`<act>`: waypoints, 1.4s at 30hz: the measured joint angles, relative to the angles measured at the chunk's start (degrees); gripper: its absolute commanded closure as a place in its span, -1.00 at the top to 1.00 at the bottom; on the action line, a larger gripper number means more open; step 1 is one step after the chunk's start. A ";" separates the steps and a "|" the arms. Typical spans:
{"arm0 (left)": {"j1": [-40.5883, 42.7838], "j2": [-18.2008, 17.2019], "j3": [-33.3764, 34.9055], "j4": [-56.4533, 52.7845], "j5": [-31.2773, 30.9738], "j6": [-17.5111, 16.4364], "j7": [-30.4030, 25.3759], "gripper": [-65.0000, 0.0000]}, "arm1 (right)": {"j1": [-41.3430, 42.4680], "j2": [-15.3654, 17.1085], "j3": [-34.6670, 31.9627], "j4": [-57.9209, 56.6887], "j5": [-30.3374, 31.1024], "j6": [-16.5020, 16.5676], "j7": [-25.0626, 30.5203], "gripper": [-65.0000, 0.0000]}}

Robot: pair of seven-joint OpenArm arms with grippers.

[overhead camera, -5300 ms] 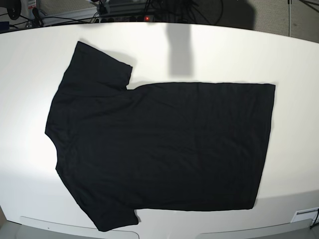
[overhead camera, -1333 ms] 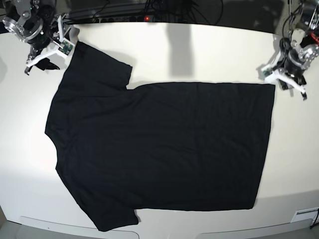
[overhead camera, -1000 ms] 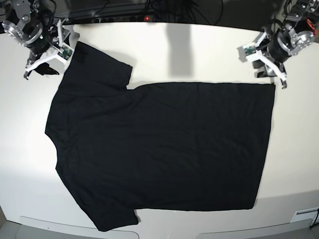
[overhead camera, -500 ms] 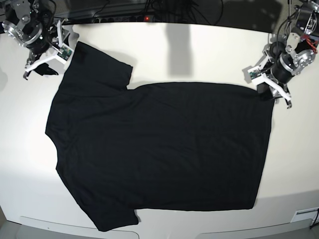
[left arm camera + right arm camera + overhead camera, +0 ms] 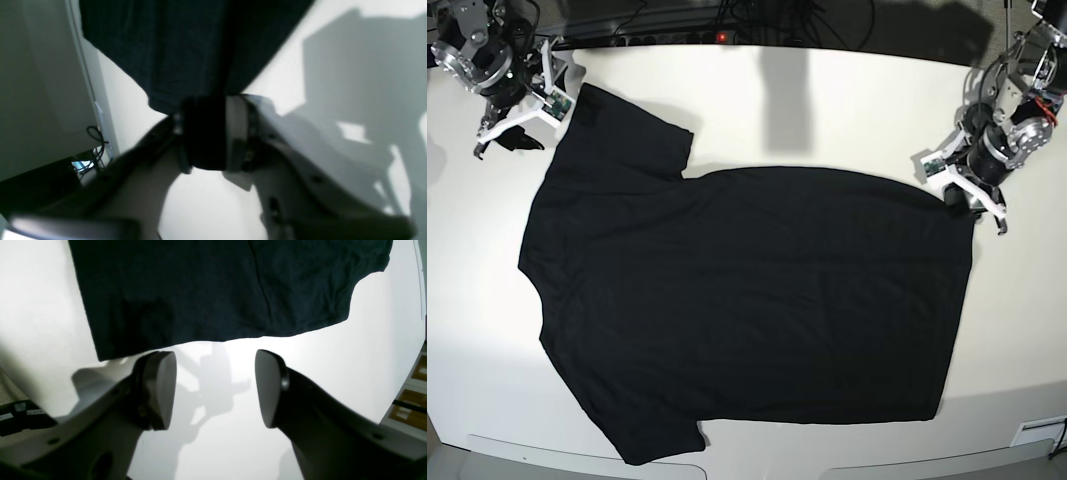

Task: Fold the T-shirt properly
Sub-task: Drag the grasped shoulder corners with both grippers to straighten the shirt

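T-shirt: soft, floppy, grab hem corners | left gripper pinching the tee's corner by table edge | right gripper wide open, empty

A wide white desk fills the room, brightly lit from above. Black cables and a power strip with a red light lie behind its far edge.
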 measured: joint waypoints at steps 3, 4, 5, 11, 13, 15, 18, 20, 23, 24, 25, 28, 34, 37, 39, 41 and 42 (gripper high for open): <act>0.04 0.26 0.13 -0.24 -0.04 -0.02 1.42 -1.00 | 0.00 0.00 0.00 0.00 0.00 -0.02 0.09 0.13; 0.04 0.26 0.13 -0.22 -1.40 0.00 2.67 -1.00 | -0.02 0.00 0.00 0.00 -0.02 0.00 0.02 0.13; 0.02 0.24 0.13 -0.22 -2.97 0.02 3.82 -1.00 | -0.02 0.00 0.00 0.00 0.00 0.00 -0.15 0.13; -0.07 -0.09 0.09 -0.13 -3.91 0.02 10.88 -1.00 | -0.02 0.00 0.00 0.00 -0.02 0.00 0.28 0.13; -0.04 -0.17 0.07 -0.13 -3.91 0.04 11.04 -1.00 | -0.02 0.00 0.00 0.00 -0.02 0.00 1.64 0.13; -0.04 -0.17 0.07 -0.15 -3.89 0.02 11.02 -1.00 | -0.02 0.00 0.00 0.00 0.00 0.00 2.45 0.13; -0.02 -0.02 -0.02 -0.17 -3.93 0.50 10.93 -1.00 | 0.00 0.11 0.00 0.00 0.00 0.68 3.04 0.13; 0.17 -0.02 -0.02 -0.35 -6.34 2.73 10.60 -1.00 | 0.00 0.94 -0.72 0.00 -0.02 2.99 4.68 0.14; 0.35 -0.04 -0.07 -0.15 -8.94 3.37 10.75 -1.00 | 0.42 1.97 -4.11 0.00 -4.15 3.17 4.92 0.13; 0.37 -0.07 -0.09 0.13 -10.08 3.37 11.23 -1.00 | 0.48 2.21 -5.35 0.00 -6.84 3.21 4.81 0.13; 0.39 -0.09 -0.09 0.57 -10.69 3.37 11.74 -1.00 | 0.74 2.49 -6.36 0.00 -9.18 3.21 4.81 0.13; 0.72 -0.13 -0.09 2.10 -12.41 3.02 12.61 -1.00 | 1.60 3.08 -7.89 0.00 -10.73 3.02 4.76 0.13; 1.29 -0.04 0.00 6.01 -13.46 0.81 13.29 -1.00 | 3.78 3.19 -9.16 -0.76 -10.95 2.97 6.62 0.13; 1.81 0.26 0.37 8.15 -13.88 -0.37 13.40 -1.00 | 5.60 3.17 -11.67 -3.78 -13.97 3.02 6.80 0.13; 1.84 0.42 0.57 9.05 -14.47 -0.92 13.22 -1.00 | 7.30 3.26 -13.70 -5.46 -15.02 2.43 7.02 0.13; 1.95 0.44 0.63 9.49 -14.49 -0.94 13.09 -1.00 | 9.18 3.34 -16.11 -7.06 -16.90 2.34 6.99 0.13; 1.95 0.42 0.63 9.49 -14.53 -0.96 12.96 -1.00 | 10.16 3.34 -17.14 -7.87 -16.83 1.99 6.97 0.13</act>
